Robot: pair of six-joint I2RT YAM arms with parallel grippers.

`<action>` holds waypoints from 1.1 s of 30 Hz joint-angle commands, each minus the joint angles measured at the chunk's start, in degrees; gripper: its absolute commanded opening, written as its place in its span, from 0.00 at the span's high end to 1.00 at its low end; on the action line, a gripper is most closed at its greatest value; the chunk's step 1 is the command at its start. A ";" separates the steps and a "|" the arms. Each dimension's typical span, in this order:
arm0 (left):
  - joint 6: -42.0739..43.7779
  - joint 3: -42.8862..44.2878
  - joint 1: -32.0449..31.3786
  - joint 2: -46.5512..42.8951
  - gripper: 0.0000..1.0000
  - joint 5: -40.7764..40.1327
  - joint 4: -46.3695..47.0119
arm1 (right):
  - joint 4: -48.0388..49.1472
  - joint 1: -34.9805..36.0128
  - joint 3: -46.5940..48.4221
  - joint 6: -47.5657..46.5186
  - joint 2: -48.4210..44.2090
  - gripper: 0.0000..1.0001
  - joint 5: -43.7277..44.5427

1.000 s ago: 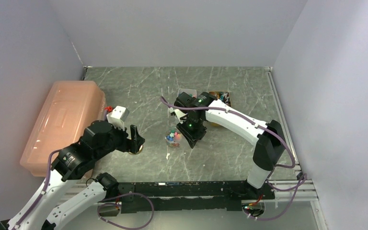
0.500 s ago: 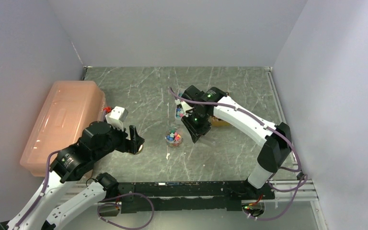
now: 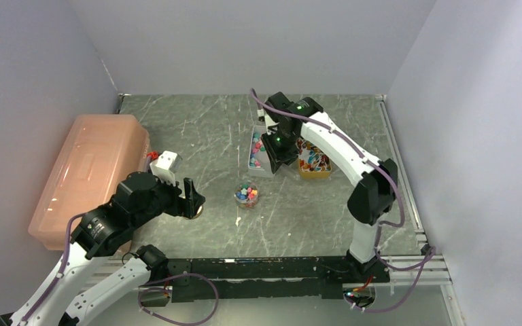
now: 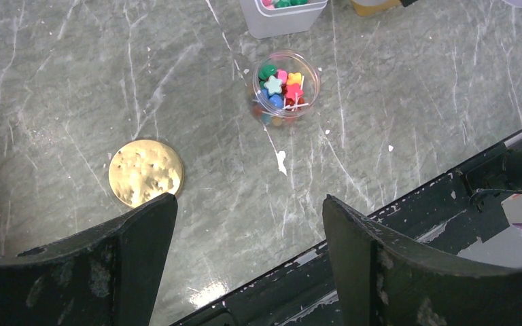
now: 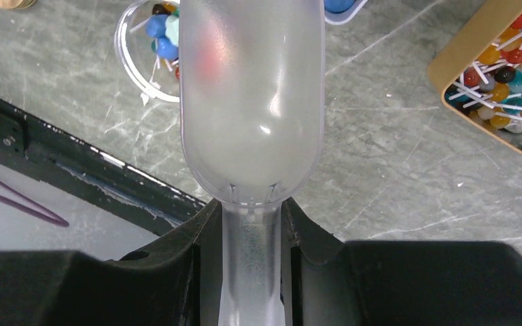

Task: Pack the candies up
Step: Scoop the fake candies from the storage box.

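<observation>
The right tool (image 5: 251, 227) is clenched on the handle of a clear scoop (image 5: 251, 102). The candies (image 3: 256, 146) lie in the white tray (image 3: 262, 174) just beside it. Best to dip shallow, lift level, then carry to the jar (image 4: 285, 85). The left tool (image 4: 248, 224) hangs released.

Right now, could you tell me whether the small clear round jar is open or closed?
Open: colourful candies show uncovered in the clear jar; the gold round lid lies apart.
</observation>
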 commanded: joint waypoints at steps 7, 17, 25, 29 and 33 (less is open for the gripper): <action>0.47 0.65 -0.24 -0.95 0.16 1.24 1.83 | -6.10 -2.88 10.64 4.35 9.15 1.00 -2.49; 0.46 0.56 -0.23 -2.55 0.16 1.42 1.85 | -7.95 -4.82 15.17 6.57 15.35 1.00 -6.51; 0.42 0.47 -0.25 -3.69 0.16 1.86 1.94 | -9.31 -5.19 20.92 8.09 19.94 1.00 -8.83; 0.47 0.47 -0.24 -4.29 0.15 1.86 2.01 | -9.85 -5.36 21.89 8.56 21.41 1.00 -8.54; 0.41 0.38 -0.30 -4.68 0.15 1.95 2.02 | -10.19 -5.39 21.74 8.76 21.94 1.00 -7.86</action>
